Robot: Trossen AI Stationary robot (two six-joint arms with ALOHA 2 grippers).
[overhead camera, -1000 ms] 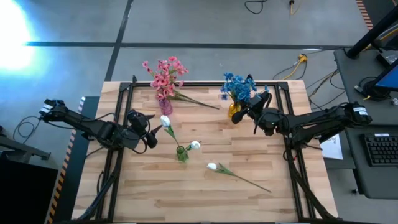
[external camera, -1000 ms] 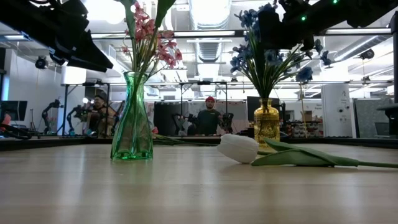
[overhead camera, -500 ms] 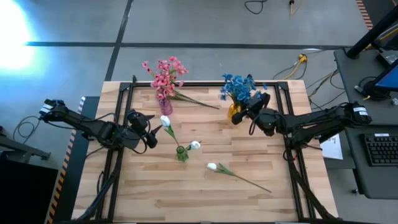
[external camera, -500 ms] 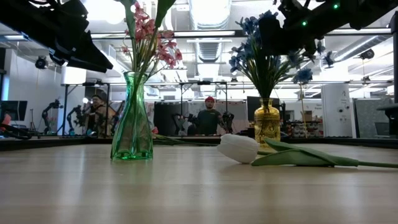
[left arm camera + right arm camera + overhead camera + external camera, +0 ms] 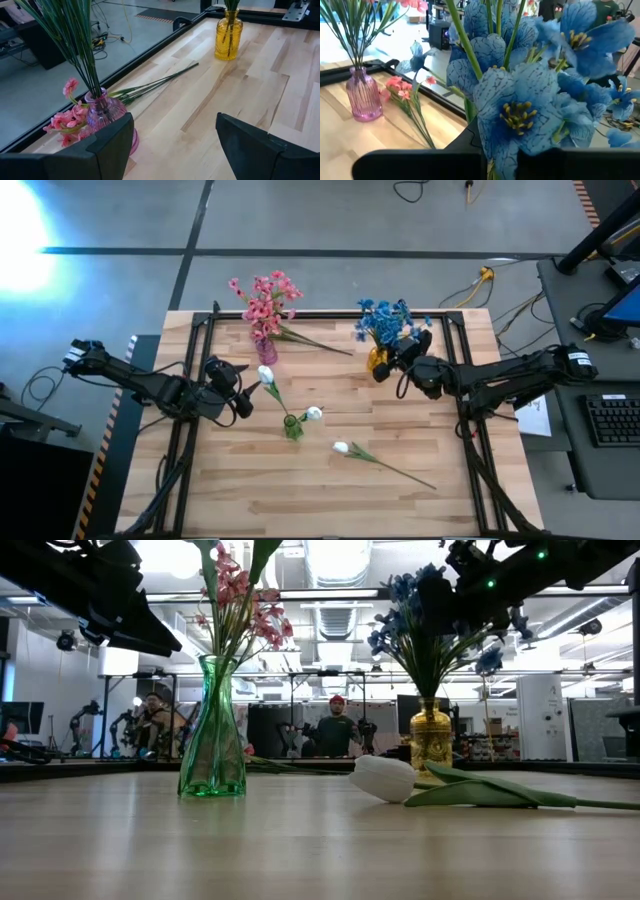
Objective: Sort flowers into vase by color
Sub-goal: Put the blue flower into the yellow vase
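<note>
While our right gripper point(image 5: 412, 358) pinches a blue flower stem point(image 5: 462, 45), we hover by the yellow vase point(image 5: 377, 360).
Our left gripper point(image 5: 243, 392) waits spread wide near the pink vase point(image 5: 266, 350).

table point(image 5: 330, 480): pale wood planks, matt
pink vase point(image 5: 107, 117): ribbed clear glass, glossy
yellow vase point(image 5: 227, 35): glass, shiny
green vase point(image 5: 212, 730): clear glass
</note>
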